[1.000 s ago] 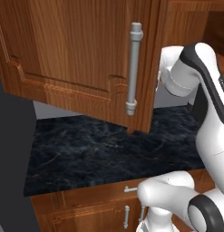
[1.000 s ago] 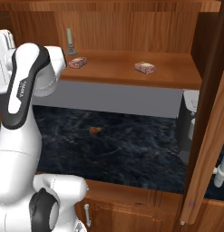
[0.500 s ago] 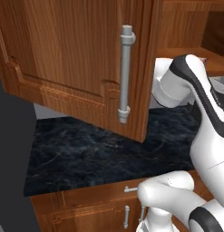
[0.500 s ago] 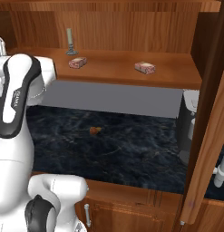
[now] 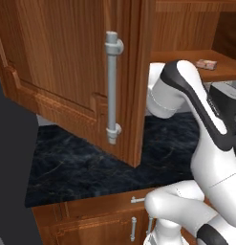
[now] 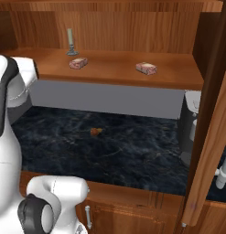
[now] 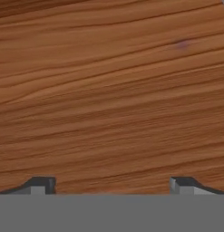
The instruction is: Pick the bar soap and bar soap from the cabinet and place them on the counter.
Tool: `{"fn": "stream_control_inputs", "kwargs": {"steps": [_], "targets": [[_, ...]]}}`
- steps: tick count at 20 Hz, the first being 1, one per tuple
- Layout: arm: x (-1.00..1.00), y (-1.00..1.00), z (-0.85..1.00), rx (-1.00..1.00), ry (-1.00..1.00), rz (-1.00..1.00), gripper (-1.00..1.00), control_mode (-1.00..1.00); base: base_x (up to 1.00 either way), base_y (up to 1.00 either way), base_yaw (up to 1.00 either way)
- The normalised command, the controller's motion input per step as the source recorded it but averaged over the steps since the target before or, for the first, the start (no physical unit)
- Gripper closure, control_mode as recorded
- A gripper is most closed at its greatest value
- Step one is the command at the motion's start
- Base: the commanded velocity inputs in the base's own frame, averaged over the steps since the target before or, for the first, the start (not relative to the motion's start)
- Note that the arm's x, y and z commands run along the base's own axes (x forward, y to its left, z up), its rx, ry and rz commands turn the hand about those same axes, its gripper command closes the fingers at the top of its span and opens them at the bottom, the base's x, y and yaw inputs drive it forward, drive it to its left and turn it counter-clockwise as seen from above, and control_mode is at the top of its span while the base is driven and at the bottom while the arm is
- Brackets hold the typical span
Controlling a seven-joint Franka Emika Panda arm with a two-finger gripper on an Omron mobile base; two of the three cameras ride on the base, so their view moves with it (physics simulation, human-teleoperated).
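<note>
Reddish-brown wooden wall cabinet [image 6: 119, 27] stands open above the black marble-look tabletop [image 6: 132, 151]. On the cabinet shelf lie two pinkish-beige bar soaps, one [image 6: 78, 63] near the pale candle on a grey holder [image 6: 70, 43], the other [image 6: 146, 68] well apart. Facing wood grain, the gripper [image 7: 112, 183] is spread wide, empty.

Glossy white rounded arm [image 5: 200, 124], dark joint bands, grey fingertips [image 7: 41, 185]

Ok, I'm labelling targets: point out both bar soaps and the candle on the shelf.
Left bar soap [image 6: 78, 63], right base view, middle of its top face.
Right bar soap [image 6: 146, 68], right base view, middle of its top face.
Candle [image 6: 69, 37], right base view, on its pale stem.
</note>
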Motion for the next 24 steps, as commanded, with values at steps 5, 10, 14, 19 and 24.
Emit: {"fn": "stream_control_inputs", "kwargs": {"steps": [5, 10, 14, 19, 24], "targets": [[-0.06, 0.32, 0.0, -0.11, -0.02, 0.0, -1.0, -1.0, 0.0, 0.0, 0.0], [-0.08, 0.32, 0.0, -0.11, -0.03, 0.0, -1.0, -1.0, 0.0, 0.0, 0.0], [-0.08, 0.31, 0.0, -0.1, -0.03, 0.0, -1.0, -1.0, 0.0, 0.0, 0.0], [-0.03, 0.35, 0.0, -0.07, -0.01, 0.0, -1.0, -1.0, 0.0, 0.0, 0.0], [-0.07, 0.21, 0.0, -0.05, -0.01, 0.0, -1.0, -1.0, 0.0, 0.0, 0.0]]}}
